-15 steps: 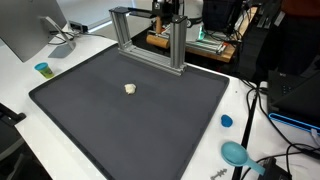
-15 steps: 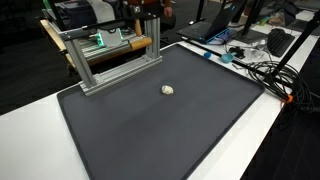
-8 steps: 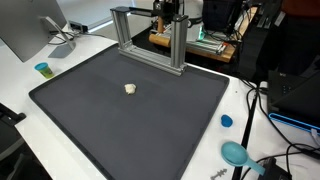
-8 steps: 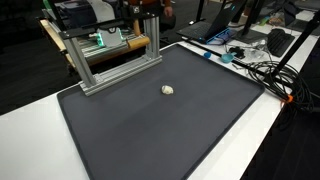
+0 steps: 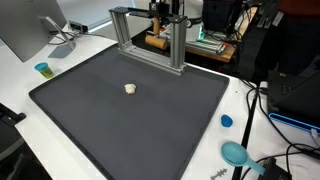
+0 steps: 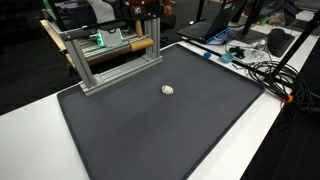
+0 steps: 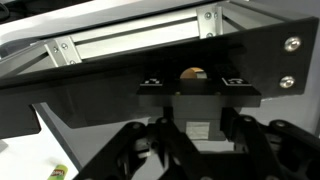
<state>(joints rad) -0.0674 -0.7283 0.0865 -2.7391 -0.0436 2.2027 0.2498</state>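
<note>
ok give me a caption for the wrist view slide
Half-open claw below a black plate, a wooden rod end at its middle, aluminium frame behind.

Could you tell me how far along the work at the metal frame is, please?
So far: the gripper is up at the metal frame, jaws half open. In hand: it sits by the wooden rod there; a grip cannot be confirmed. Left: the rod rests on the frame; the pale lump lies alone on the mat.
</note>
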